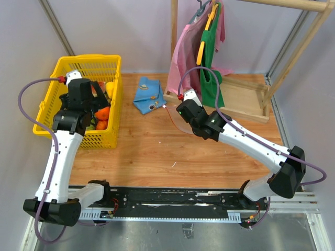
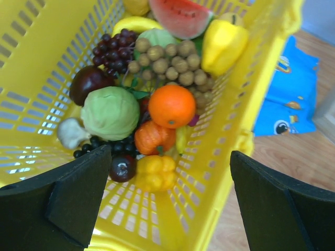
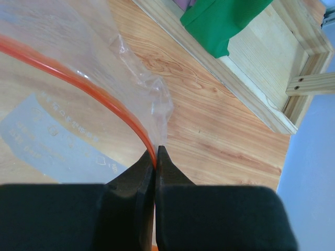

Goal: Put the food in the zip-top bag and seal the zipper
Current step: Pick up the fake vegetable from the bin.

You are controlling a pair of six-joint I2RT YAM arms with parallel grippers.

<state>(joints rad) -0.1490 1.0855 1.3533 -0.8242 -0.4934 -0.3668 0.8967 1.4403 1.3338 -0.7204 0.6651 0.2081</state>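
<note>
Clamping down with the right gripper (image 3: 156, 155), jaws pressed flat together on the zipper (image 3: 78, 79), pinched right at the tips. Curving away from that pinch, up and off to the left, as a thin red line along the edge of the zip-top bag (image 3: 57, 47). Clear and crinkled, spread on the wooden table (image 3: 220, 136) just ahead of the fingers. Farther out, up and to the right of the pinch: a green garment (image 3: 222, 21) hanging over a wooden rack base (image 3: 261, 63).

Now over to the left gripper (image 2: 170, 178): spread wide, grasping nothing, hovering above the near end of a yellow basket (image 2: 42, 63). Right below the gap, a small yellow pepper (image 2: 154, 173) and a ribbed orange pumpkin (image 2: 154, 137), touching. Just beyond those, the orange (image 2: 171, 106) beside a green cabbage (image 2: 110, 113). Farther ahead, a cluster of brown berries (image 2: 170, 63), dark purple grapes (image 2: 112, 49) to its left, a big yellow pepper (image 2: 222, 44) to its right. At the far end, the watermelon slice (image 2: 180, 15). Food (image 1: 102, 112) piled in the basket, well apart from the bag. Off to the right of the fingers, past the basket wall, a blue cloth (image 2: 285, 99).
</note>
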